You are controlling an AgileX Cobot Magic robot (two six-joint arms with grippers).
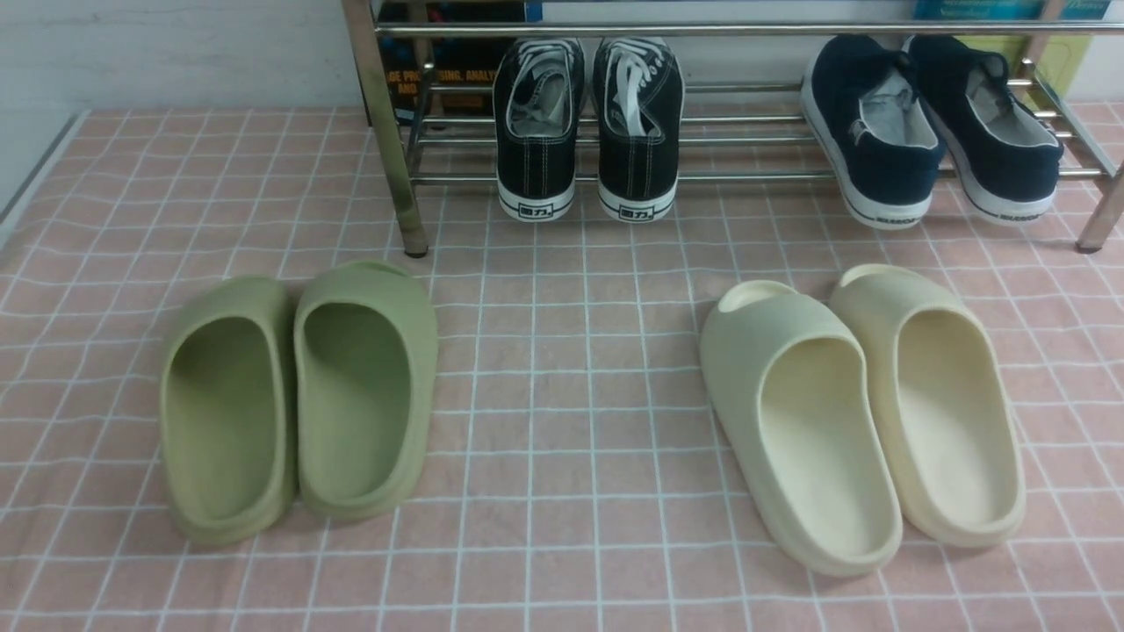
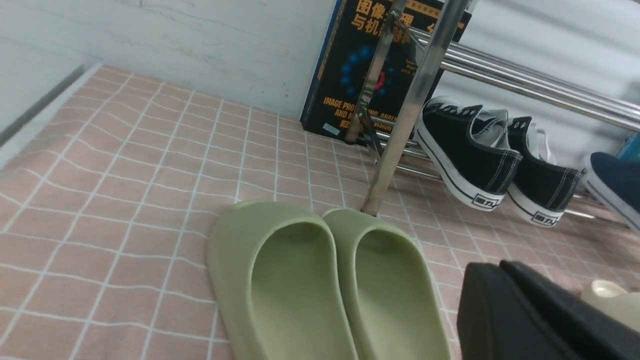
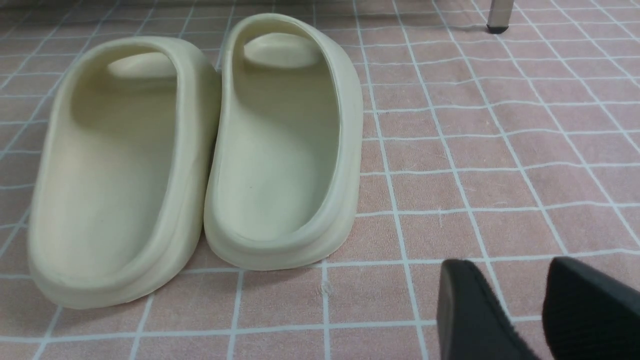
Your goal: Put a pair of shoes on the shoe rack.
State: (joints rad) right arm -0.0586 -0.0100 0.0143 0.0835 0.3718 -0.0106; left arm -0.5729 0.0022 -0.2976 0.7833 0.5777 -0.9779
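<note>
Canvas sneakers, black with white laces, are the pair I attend to: the left sneaker (image 1: 537,158) and the right sneaker (image 1: 637,158) sit side by side on the low bars of the rack (image 1: 392,132), left of the navy shoes (image 1: 878,149), heels overhanging the near bar. I judge them light, the cloth soft and quick to buckle if squeezed at the opening, the rubber soles firmer and fairly grippy, nothing fragile. If either needs straightening, I would take it by the heel, one finger inside the collar and one outside, just above the sole — low enough that the cloth cannot fold. The loose laces could snag me, so I would keep clear of the tongue. The bars look slick; a gentle push beats a hard one. My left gripper (image 2: 505,267) is closed with nothing in it, near the green slides (image 2: 300,280). My right gripper (image 3: 507,265) is partly open and empty, near the cream slides (image 3: 285,140). The pair looks placed to me — little is left but to draw back.
</note>
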